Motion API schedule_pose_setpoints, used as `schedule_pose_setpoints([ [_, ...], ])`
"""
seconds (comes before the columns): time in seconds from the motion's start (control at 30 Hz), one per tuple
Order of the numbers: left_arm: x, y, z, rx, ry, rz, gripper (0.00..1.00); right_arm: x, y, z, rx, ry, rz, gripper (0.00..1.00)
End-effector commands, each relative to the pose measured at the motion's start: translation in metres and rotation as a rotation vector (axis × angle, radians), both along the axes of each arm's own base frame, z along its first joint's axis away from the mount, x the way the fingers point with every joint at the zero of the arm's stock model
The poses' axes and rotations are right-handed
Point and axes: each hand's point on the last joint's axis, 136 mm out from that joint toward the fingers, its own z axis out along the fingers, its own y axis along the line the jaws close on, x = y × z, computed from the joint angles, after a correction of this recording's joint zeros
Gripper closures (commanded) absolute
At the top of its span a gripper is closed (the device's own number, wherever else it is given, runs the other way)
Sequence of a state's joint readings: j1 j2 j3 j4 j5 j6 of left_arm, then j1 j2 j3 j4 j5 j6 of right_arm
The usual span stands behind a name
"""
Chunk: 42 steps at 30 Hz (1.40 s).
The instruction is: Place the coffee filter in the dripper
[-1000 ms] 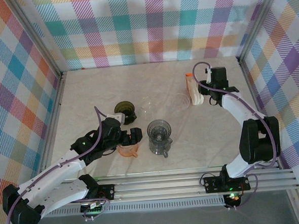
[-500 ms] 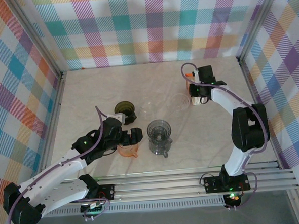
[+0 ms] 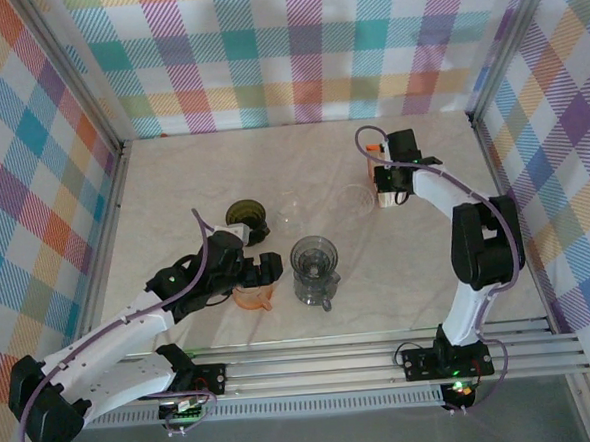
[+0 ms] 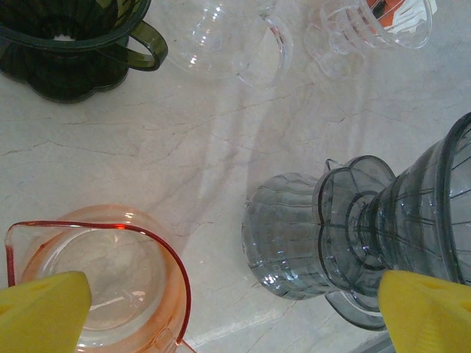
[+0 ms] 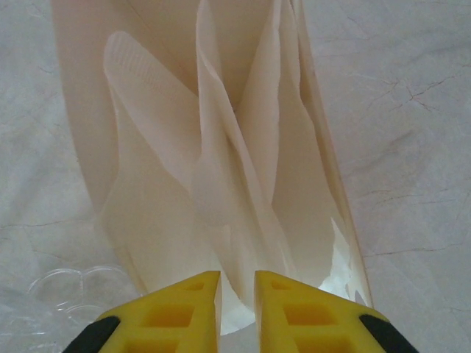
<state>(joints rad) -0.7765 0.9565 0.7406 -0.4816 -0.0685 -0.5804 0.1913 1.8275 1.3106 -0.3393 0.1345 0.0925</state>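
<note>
The left tool [image 4: 234,316] is held spread wide and empty between one orange pitcher [image 4: 103,279] and one grey dripper [image 4: 353,228], probably so that either can be steadied. One dark green dripper [image 4: 73,44] and two clear vessels [image 4: 228,40] are counted beyond. Far right, the right tool [image 5: 237,294] is narrowed to a slit on a coffee filter [image 5: 221,206], one of several standing upright, presumably for lifting it out.

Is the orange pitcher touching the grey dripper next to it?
Apart. The left wrist view shows bare marble table between the orange pitcher and the grey dripper.
</note>
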Motion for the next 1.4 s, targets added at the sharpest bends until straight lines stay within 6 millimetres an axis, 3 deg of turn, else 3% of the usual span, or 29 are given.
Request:
schedule_pose_setpoints([
  [0.0, 0.002, -0.004, 0.005, -0.013, -0.015, -0.002, 0.00, 0.007, 0.001, 0.003, -0.019, -0.006, 0.001, 0.82],
  [0.27, 0.003, -0.006, 0.001, -0.011, -0.007, -0.006, 0.00, 0.007, 0.003, 0.017, -0.016, -0.043, 0.013, 1.00],
  [0.67, 0.001, -0.007, 0.001, -0.026, -0.003, -0.010, 0.00, -0.001, -0.001, 0.043, -0.026, -0.082, 0.002, 1.00],
  [1.0, 0.001, -0.006, 0.000, -0.022, -0.003, -0.007, 0.00, -0.002, 0.001, 0.025, -0.014, -0.043, -0.004, 1.00],
  [1.07, 0.001, -0.006, 0.001, -0.023, -0.005, -0.006, 0.00, -0.002, 0.003, 0.021, -0.001, -0.035, -0.007, 0.96],
  [1.2, 0.002, -0.007, 0.000, -0.021, -0.003, -0.006, 0.00, -0.003, 0.005, 0.013, 0.019, -0.010, -0.014, 0.76],
  [1.37, 0.002, -0.008, -0.002, -0.019, 0.001, -0.009, 0.00, -0.004, 0.008, 0.020, 0.045, -0.022, -0.016, 0.64],
])
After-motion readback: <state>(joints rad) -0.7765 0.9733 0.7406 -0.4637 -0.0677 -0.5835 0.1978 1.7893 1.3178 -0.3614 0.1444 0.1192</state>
